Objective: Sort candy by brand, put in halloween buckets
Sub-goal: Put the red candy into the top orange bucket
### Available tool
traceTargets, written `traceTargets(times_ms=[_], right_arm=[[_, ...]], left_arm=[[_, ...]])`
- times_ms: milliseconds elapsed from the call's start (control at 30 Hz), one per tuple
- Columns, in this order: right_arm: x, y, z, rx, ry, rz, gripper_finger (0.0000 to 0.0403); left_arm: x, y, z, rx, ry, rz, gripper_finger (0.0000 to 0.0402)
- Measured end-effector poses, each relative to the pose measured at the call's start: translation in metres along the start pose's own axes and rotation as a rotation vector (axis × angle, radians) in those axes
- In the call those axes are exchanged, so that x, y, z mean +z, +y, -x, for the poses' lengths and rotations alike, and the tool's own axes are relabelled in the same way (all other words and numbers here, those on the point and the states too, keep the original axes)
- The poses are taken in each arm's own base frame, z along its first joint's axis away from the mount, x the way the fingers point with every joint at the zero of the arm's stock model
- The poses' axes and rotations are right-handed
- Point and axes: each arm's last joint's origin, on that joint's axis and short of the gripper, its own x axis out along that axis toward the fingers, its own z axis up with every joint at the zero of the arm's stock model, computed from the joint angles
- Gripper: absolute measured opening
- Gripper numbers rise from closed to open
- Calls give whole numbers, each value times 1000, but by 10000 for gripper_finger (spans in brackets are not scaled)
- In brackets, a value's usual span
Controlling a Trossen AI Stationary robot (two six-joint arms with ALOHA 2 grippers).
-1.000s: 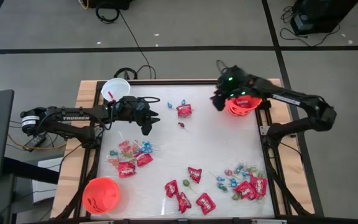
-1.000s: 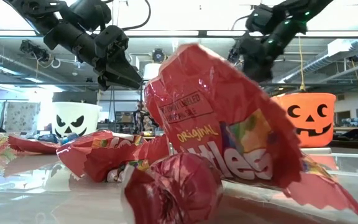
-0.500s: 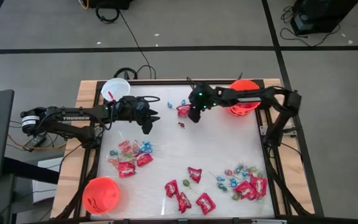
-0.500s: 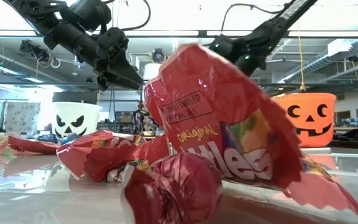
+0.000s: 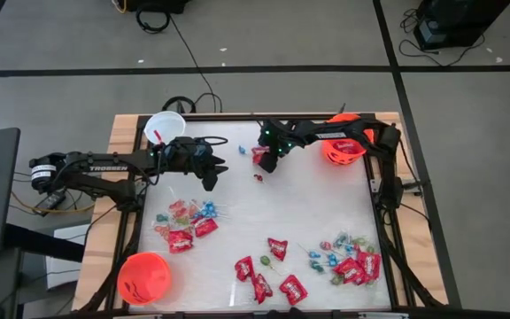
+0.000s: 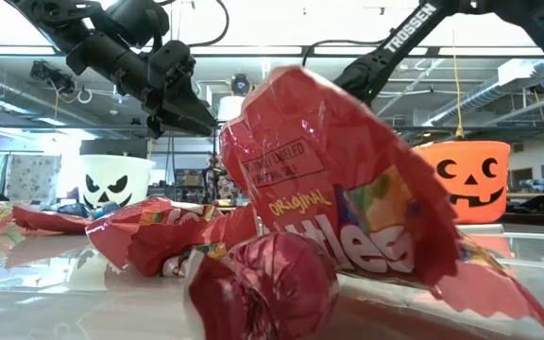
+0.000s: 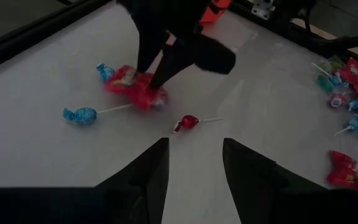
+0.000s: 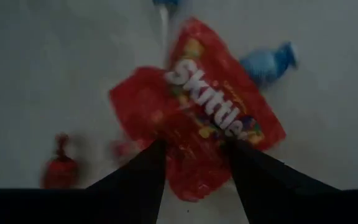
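Reaching across the far side of the table [image 5: 237, 221], the right gripper [image 5: 267, 159] over a red Skittles packet [image 5: 260, 156], fingers parted to either side of it and nothing yet held, judging by the right wrist view, where the packet [image 8: 197, 130] lies flat between the two dark fingers [image 8: 135, 180]. Hovering nearby above bare tabletop, the left gripper [image 5: 212, 177], fingers apart and empty, out to the right of the white bucket [image 5: 164, 127] at the far left corner. Standing at the far right corner, one orange bucket [image 5: 345, 149]; at the near left corner, the other orange bucket [image 5: 144, 275], apparently empty. Scattered beside the targeted packet, blue lollipops [image 7: 81, 114] and a small red lollipop [image 7: 186, 122]. Left on the table, by far most of the candy: a mixed pile [image 5: 187, 223] at left centre, a row of red packets [image 5: 268, 279] along the near edge, a heap of lollipops and packets [image 5: 351, 261] at the near right. Contents of the two far buckets not clearly visible; sorting evidently at an early stage, with nearly all of it still to be done.
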Motion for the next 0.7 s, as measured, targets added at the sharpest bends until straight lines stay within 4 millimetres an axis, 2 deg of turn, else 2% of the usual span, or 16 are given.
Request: traceTargets(times_ms=[67, 200, 233, 333, 433, 700], right_arm=[[0, -2, -2, 0, 11, -6, 141], [-1, -3, 0, 8, 20, -9, 34], [-1, -4, 2, 21, 22, -10, 19], [-1, -4, 9, 17, 31, -32, 14], [0, -1, 28, 18, 13, -29, 7], [-4, 3, 104, -33, -53, -34, 4]], left_arm=[[0, 0, 0, 0, 0, 0, 156], [0, 0, 0, 0, 0, 0, 156], [0, 0, 0, 0, 0, 0, 156], [0, 0, 0, 0, 0, 0, 156], [0, 0, 0, 0, 0, 3, 156], [0, 0, 0, -1, 0, 3, 156]])
